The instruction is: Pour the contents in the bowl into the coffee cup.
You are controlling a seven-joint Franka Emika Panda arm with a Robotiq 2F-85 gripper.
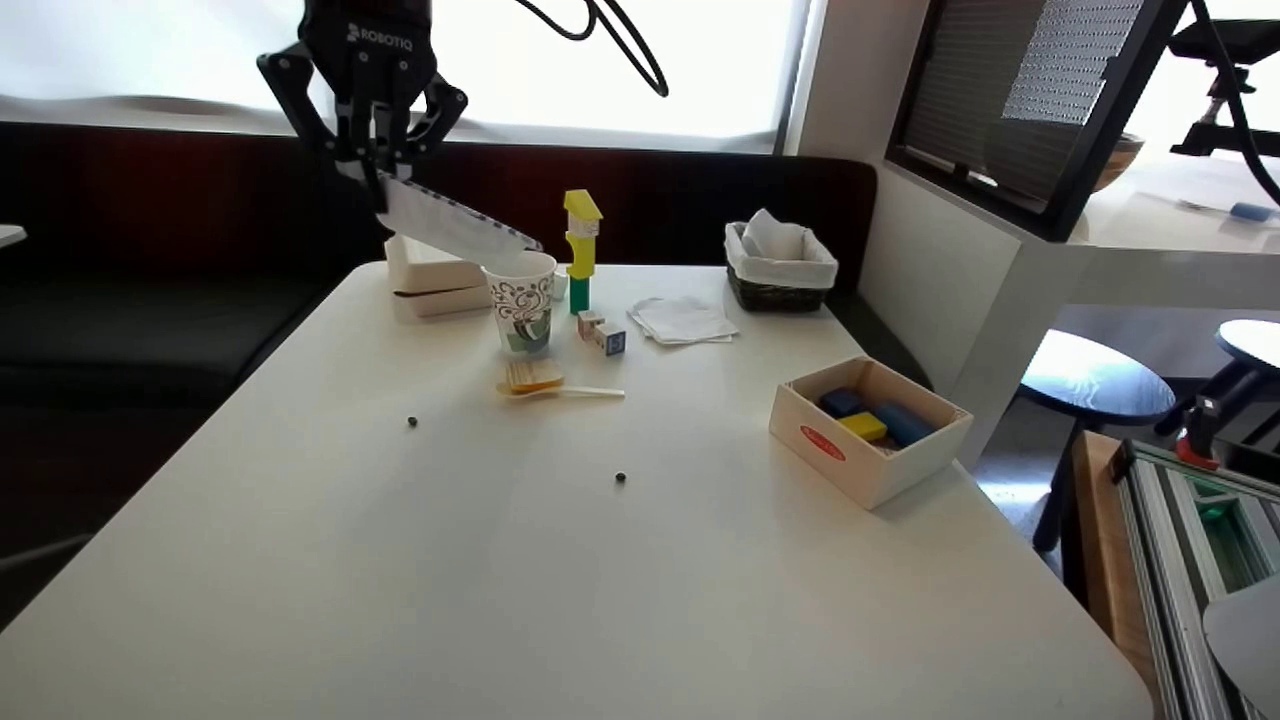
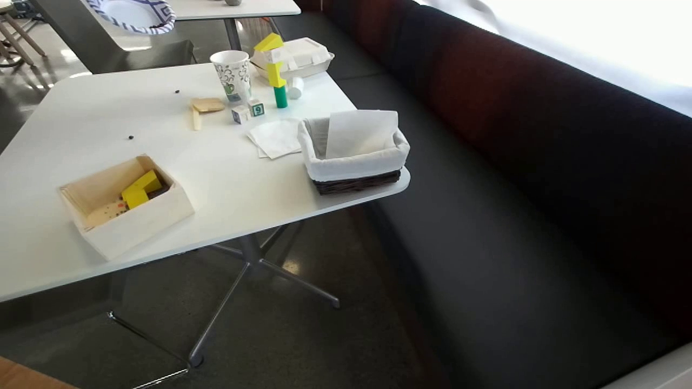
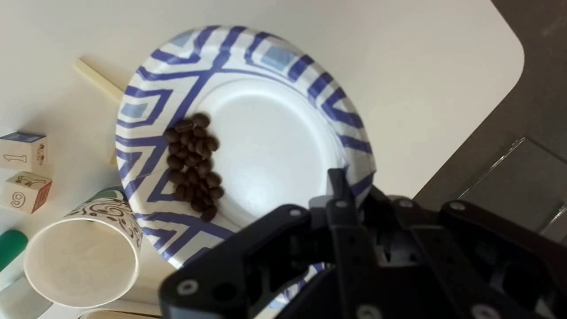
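Note:
My gripper (image 1: 378,185) is shut on the rim of the bowl (image 1: 450,222); its fingers (image 3: 358,186) pinch the rim in the wrist view. The white bowl (image 3: 274,146) has blue-purple stripes and is held tilted in the air, its far edge low. The contents, many brown beans (image 3: 193,166), are heaped against the bowl's side away from the gripper. The white coffee cup (image 1: 522,315) with printed swirls stands upright on the table. In an exterior view, the bowl's low edge overlaps the cup's rim; in the wrist view the cup's open mouth (image 3: 82,263) is beside the bowl. The bowl also shows in an exterior view (image 2: 127,13).
A takeaway box (image 1: 440,280), a yellow-green block tower (image 1: 580,250) and letter blocks (image 1: 602,334) stand close to the cup. A spoon (image 1: 585,392), napkins (image 1: 682,320), a lined basket (image 1: 780,270) and a wooden box (image 1: 840,460) are farther off. Two dark bits (image 1: 412,422) (image 1: 620,477) lie on the table.

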